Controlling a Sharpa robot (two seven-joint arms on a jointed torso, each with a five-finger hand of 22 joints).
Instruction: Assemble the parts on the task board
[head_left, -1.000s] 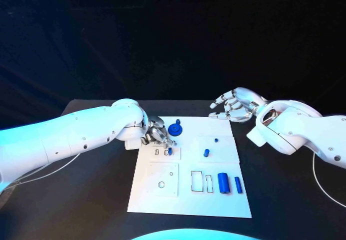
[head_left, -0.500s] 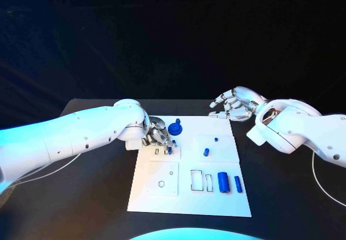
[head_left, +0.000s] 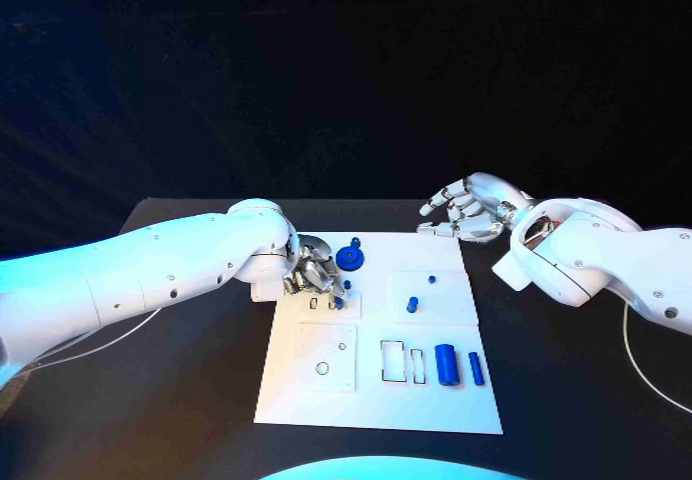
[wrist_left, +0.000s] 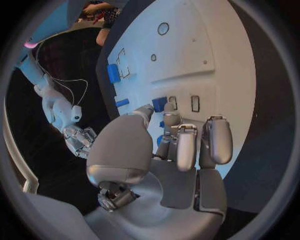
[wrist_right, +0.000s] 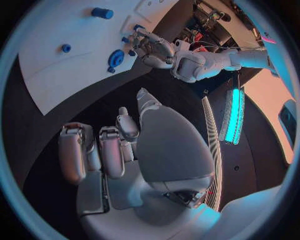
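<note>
Fingers of left hand (head_left: 312, 271) curled, about to pinch small blue part (wrist_left: 159, 104) over glossy white task board (head_left: 378, 405); right hand (head_left: 464, 211) open, holding nothing, above matte black tabletop (head_left: 188, 380).

White task board (head_left: 378, 400) on a black table (head_left: 188, 400) carries small blue parts (head_left: 447, 365) — one a darker blue round piece (head_left: 352, 262) — while both hands, left hand (head_left: 313, 274) and right hand (head_left: 464, 212), are silver on white arms.
</note>
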